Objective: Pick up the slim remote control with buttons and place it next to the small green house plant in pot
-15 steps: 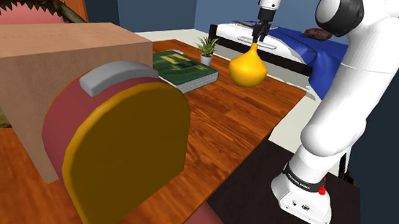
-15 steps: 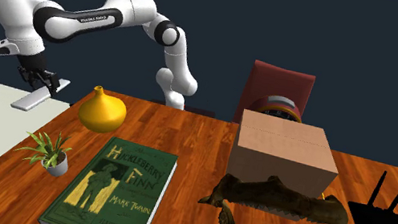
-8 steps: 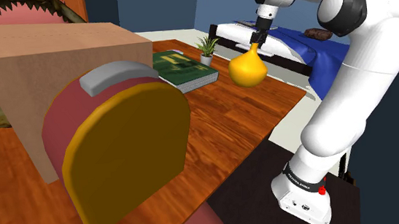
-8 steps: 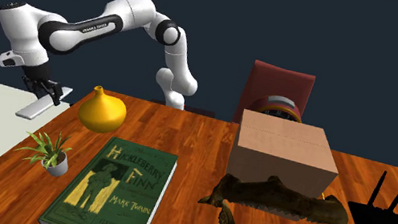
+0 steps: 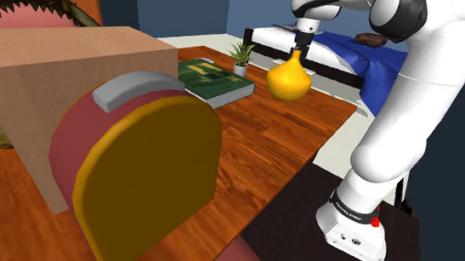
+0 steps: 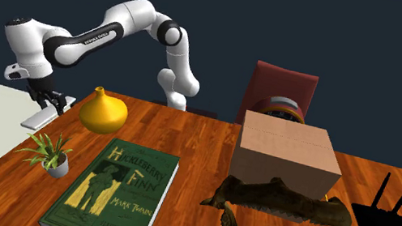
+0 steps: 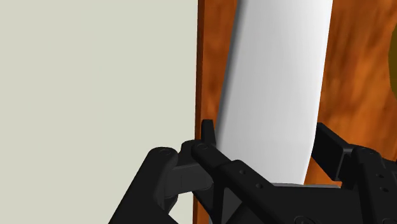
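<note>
A slim, plain white remote [image 6: 41, 115] hangs tilted over the wooden table's [image 6: 195, 144] edge, beside a yellow vase [image 6: 103, 111]. My black gripper [image 6: 50, 100] is shut on the remote's upper end. In the wrist view the remote [image 7: 280, 89] runs out as a long white slab from between the fingers [image 7: 207, 137] of the gripper [image 7: 270, 156], with wood under it. The small green plant in a white pot [image 6: 51, 153] stands on the table nearer the camera than the remote, and at the far end of the table [image 5: 241, 55] in the shoulder view, to the left of the vase [image 5: 288, 77].
A green book [image 6: 116, 190] lies beside the plant. A cardboard box [image 6: 287, 155], a set of jaw bones [image 6: 282, 220] and a black router [image 6: 396, 221] take up the second exterior view's right. A pale surface [image 7: 95, 83] lies beyond the table's edge.
The arm has swung toward the table with the remote, moving right and down in the second exterior view, from over the pale surface to the table's edge by the vase.
</note>
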{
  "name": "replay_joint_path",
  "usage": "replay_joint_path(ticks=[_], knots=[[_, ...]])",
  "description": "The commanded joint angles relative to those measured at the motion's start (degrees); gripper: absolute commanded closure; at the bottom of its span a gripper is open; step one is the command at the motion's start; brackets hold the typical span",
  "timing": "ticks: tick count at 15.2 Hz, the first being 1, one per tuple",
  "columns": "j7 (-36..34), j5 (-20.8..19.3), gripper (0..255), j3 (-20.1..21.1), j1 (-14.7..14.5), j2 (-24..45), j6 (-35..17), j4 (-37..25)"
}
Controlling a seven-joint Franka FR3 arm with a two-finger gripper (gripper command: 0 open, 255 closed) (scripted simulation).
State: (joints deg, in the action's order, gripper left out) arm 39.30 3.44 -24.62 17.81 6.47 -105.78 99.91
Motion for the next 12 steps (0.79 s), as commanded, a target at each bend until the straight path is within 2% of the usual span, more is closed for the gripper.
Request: replay_joint_path(ticks=[1, 9, 12], knots=[[0.13, 0.07, 255, -0.01, 0.03, 0.09, -1.46, 1.34], [0.63, 0.72, 255, 0.09, 0.08, 1.25, -7.33, 6.16], [0.68, 0.80, 255, 0.10, 0.09, 1.39, -7.85, 6.55]])
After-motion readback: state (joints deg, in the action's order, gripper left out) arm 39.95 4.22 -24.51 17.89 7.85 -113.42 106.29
